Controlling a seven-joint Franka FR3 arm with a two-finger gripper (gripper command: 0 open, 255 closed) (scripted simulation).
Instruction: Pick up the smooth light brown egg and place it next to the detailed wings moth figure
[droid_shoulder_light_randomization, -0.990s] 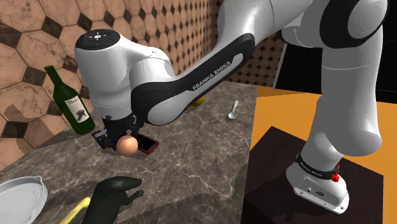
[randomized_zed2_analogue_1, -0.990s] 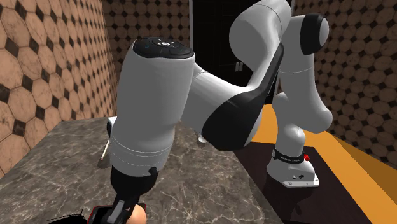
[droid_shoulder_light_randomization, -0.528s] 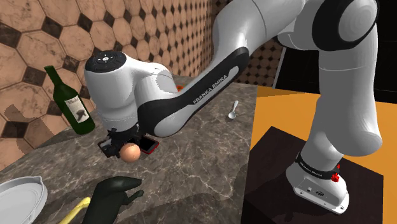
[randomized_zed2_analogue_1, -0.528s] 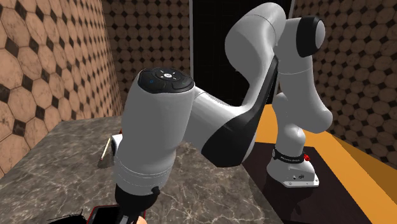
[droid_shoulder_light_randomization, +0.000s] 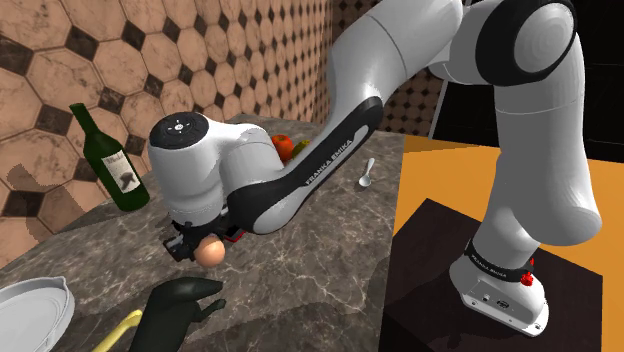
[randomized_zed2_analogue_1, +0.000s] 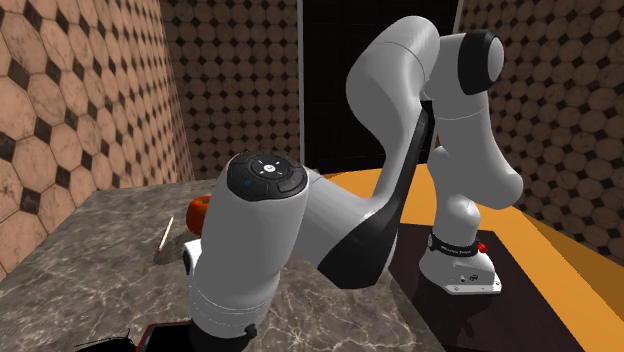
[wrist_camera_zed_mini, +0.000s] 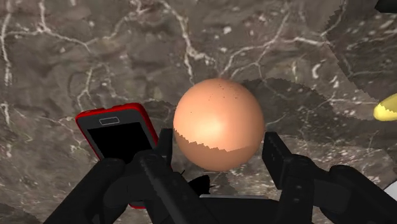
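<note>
- The black gripper (wrist_camera_zed_mini: 220, 143) is closed on the light brown egg (wrist_camera_zed_mini: 218, 121), one finger pressing each side. In the shoulder view the egg (droid_shoulder_light_randomization: 208, 251) hangs just under the hand, clear of the marble counter (droid_shoulder_light_randomization: 320, 250).
- The hold looks shallow to me, since most of the egg bulges out past the fingertips. On a shell this smooth and round, a quick swing or a tilt of the wrist could squeeze it out forwards.
- A red phone (wrist_camera_zed_mini: 118, 132) lies on the counter right beside the hand. If the egg dropped, it would hit the phone or the stone and roll off.
- The dark glove-like thing (droid_shoulder_light_randomization: 180, 305) sits near, toward the shoulder view's lower edge, with one limb reaching toward the egg. If the bulky wrist comes down too close, it could knock the glove-like thing aside.
- A yellow thing (droid_shoulder_light_randomization: 120, 330) and a white plate (droid_shoulder_light_randomization: 30, 310) crowd the glove-like thing's far side. An egg let go before it rests on the stone may roll into them.
- The green bottle (droid_shoulder_light_randomization: 108, 160) stands upright farther off, and a wide sweep of the arm could topple it.
</note>
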